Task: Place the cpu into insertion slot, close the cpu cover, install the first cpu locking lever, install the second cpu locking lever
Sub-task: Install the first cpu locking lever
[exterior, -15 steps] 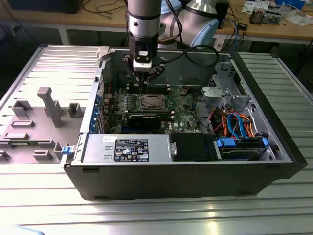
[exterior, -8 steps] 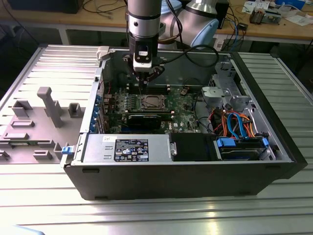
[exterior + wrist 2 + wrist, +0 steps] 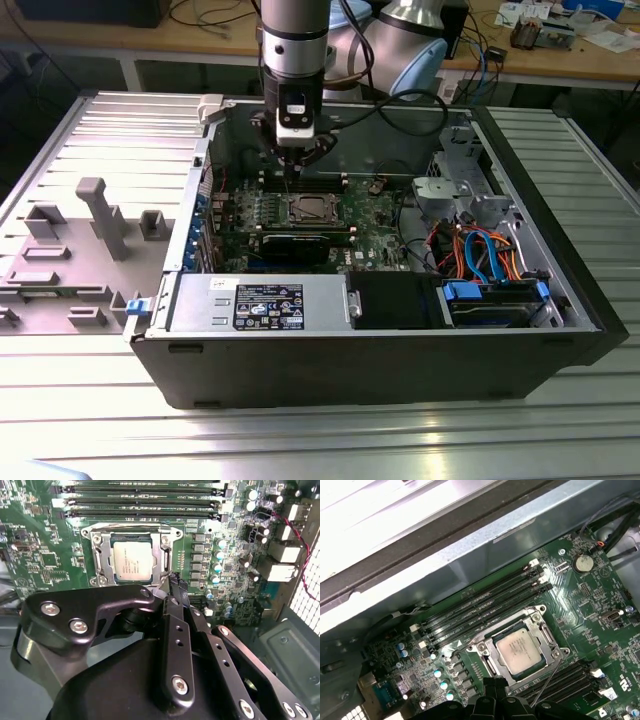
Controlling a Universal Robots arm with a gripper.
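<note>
The cpu (image 3: 132, 560) (image 3: 522, 650) lies flat in the insertion slot (image 3: 305, 208) on the green motherboard, its silver-grey top showing. The cpu cover (image 3: 159, 560) (image 3: 546, 636) lies down around the chip as a silvery frame. A thin wire locking lever (image 3: 548, 672) slants off one side of the socket. My gripper (image 3: 177, 586) (image 3: 495, 684) (image 3: 293, 172) hovers just beside the socket's edge, close to the memory slots. Its black fingers are together with nothing between them.
Several long memory slots (image 3: 140, 502) (image 3: 485, 607) run beside the socket. The open computer case (image 3: 585, 290) stands on a ribbed metal table, its walls around the board. A black card (image 3: 300, 243), a power supply (image 3: 265, 305) and coloured cables (image 3: 480, 250) fill the case.
</note>
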